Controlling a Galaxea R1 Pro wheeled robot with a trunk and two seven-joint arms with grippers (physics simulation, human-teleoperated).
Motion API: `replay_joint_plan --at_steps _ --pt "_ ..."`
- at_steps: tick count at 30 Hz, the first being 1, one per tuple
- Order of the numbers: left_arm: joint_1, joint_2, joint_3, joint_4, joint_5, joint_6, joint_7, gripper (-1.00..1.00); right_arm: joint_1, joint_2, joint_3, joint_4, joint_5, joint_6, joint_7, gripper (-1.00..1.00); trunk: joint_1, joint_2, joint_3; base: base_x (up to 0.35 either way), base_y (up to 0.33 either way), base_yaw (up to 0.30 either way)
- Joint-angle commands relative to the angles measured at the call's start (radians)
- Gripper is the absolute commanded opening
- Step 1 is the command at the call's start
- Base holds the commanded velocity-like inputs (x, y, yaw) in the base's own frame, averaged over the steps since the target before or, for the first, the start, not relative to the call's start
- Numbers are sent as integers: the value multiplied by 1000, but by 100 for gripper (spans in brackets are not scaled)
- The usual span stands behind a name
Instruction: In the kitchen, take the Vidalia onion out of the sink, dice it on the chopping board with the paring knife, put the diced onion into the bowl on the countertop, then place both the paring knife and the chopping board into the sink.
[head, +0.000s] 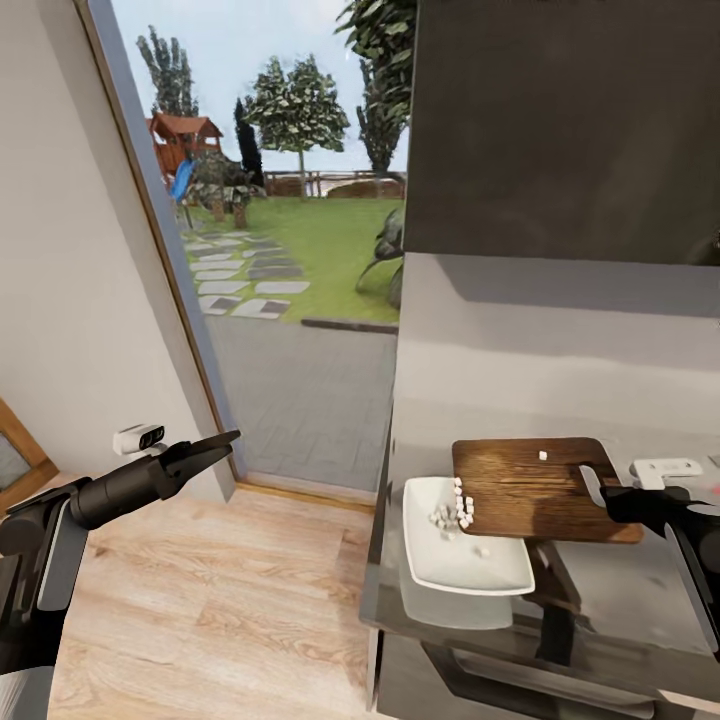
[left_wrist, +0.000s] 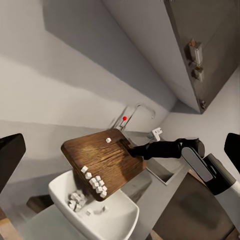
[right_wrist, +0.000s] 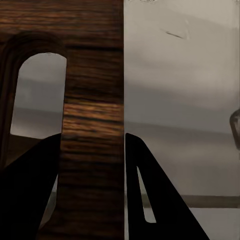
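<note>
We are holding the dark brown wood-grain rectangular chopping board (head: 530, 490) with our right gripper (head: 612, 497), whose two black fingers are clenched on the strip of wood beside the slot handle hole, one finger (right_wrist: 30, 195) in the hole and the other outside the board's outer edge in the right wrist view. The board is lifted off the dark grey stone-look countertop (head: 620, 590) and tilting down toward the white shallow square-ish bowl (head: 465, 560), which is sitting at about seven o'clock from the board near the counter's edge. Small white diced onion pieces (head: 462, 500) are sliding along the board's lower edge and gathering in the bowl (left_wrist: 100, 217); one stray cube (head: 543, 455) is resting near the board's far edge. In the left wrist view the board (left_wrist: 102, 160) is overhanging the bowl, and at about one o'clock from it a curved chrome tap with a red knob (left_wrist: 125, 118) is standing by the grey steel sink (left_wrist: 162, 170). Our left gripper (head: 215, 447) is hanging over the pale wooden floor (head: 220, 610), well apart from the counter, its fingers wide open and holding nothing.
</note>
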Motion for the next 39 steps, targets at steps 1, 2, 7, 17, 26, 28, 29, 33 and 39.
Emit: replay_joint_plan --at_steps 1,2,7,17,26,28,29,33,39 --pt "-1 0 0 0 2 10 -2 100 -1 0 -1 -1 10 4 10 -100 1 -2 0 0 0 0" --pt "-1 0 0 0 2 10 -2 100 -1 0 -1 -1 10 4 10 -100 1 -2 1 0 0 0" --pt "-1 0 0 0 2 10 -2 100 -1 0 0 -2 9 11 14 -100 1 -2 9 0 0 0" --pt "-1 0 0 0 2 10 -2 100 -1 -1 -4 -3 8 27 96 -100 1 -2 26 0 0 0" --pt "-1 0 0 0 2 10 -2 100 -1 -3 -7 -3 8 60 141 -100 1 -2 40 0 0 0" --pt "-1 0 0 0 2 10 -2 100 -1 -3 -8 -3 8 60 143 -100 1 -2 44 0 0 0" --pt "-1 0 0 0 2 10 -2 100 -1 -3 -8 -3 8 61 143 -100 1 -2 45 0 0 0" --pt "-1 0 0 0 2 10 -2 100 -1 -3 -8 -3 8 60 144 -100 1 -2 52 0 0 0" --pt "-1 0 0 0 2 10 -2 100 -1 -4 -8 -3 9 60 144 -100 1 -2 62 0 0 0"
